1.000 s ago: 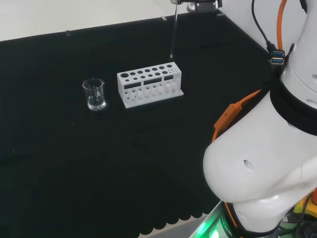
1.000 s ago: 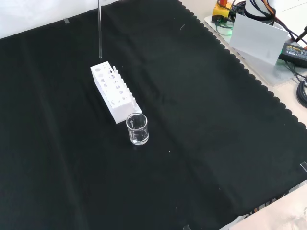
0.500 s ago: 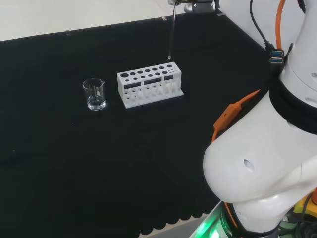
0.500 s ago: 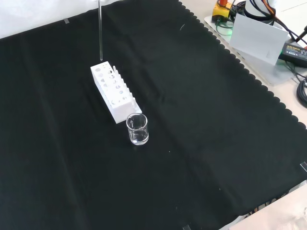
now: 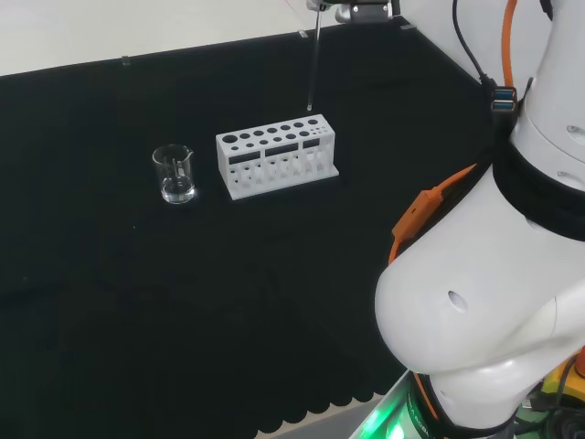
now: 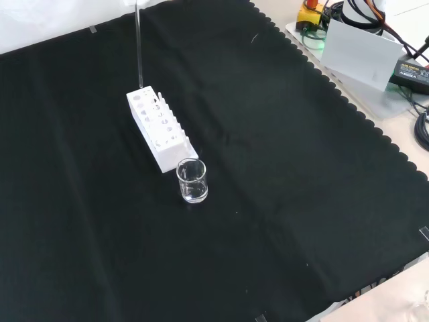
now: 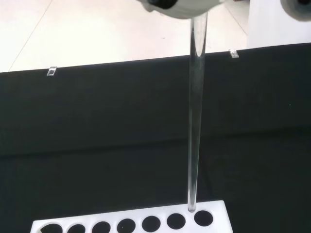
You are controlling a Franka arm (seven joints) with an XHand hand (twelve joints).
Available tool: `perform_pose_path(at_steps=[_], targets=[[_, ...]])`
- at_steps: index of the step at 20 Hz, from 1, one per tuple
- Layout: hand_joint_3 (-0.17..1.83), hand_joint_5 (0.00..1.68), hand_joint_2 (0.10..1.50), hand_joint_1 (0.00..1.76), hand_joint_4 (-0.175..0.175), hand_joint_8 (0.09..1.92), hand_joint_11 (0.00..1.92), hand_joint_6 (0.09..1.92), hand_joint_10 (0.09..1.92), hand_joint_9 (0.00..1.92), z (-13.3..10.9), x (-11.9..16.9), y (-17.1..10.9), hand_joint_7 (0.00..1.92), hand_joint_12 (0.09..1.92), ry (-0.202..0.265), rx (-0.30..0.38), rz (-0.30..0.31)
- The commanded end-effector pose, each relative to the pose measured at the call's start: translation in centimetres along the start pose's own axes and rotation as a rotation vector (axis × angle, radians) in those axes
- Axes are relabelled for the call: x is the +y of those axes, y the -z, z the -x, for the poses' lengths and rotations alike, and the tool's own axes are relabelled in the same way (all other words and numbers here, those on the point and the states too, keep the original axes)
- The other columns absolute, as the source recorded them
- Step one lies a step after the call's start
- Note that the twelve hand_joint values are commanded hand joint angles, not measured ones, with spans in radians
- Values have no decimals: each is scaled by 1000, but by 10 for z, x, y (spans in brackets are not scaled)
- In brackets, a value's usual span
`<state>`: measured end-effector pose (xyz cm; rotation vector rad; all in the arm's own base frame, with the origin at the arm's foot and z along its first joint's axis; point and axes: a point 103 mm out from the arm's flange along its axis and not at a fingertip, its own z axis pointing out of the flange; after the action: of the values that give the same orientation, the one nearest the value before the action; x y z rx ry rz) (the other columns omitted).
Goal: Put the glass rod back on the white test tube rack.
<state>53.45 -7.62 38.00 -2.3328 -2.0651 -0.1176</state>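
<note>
Since the earlier pictures, the glass rod (image 5: 313,59) has been moved a little to the left in the head view, so its lower tip is now seen closer over the end of the white test tube rack (image 5: 277,156). The rod is held up high, almost straight up and down, with its top end at the robot hand (image 7: 177,7). A blurred white part of the robot hand is seen around the top of the rod in the wrist view, but whether its fingers are curled or straight cannot be told. The rod is hung in the air, and it is not yet put in the rack. In the wrist view the tip is seen just above the rack's top, between the last two holes at that end. The rack is right below the robot hand, so the long rod is pointed down at it. A small shift to line the tip up with one hole is likely needed before it is lowered. A glass beaker (image 6: 192,181) is stood on the black worktop (image 6: 301,201) near the rack's other end.
</note>
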Motion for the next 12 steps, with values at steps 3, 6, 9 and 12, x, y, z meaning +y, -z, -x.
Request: perform_pose_path(at_steps=[3,6,9,12], targets=[[-175,1448,1031,1333,-175,352,1578,87,150,1847,13,29,-24,1494,635,7,19,-22],[-175,1448,1031,1333,-175,352,1578,87,150,1847,17,28,-26,1493,635,7,22,-17],[-175,1448,1031,1333,-175,353,1578,87,150,1847,20,29,-26,1493,636,8,22,-22],[-175,1448,1031,1333,-175,353,1578,87,149,1848,20,31,-26,1493,636,9,18,-23]])
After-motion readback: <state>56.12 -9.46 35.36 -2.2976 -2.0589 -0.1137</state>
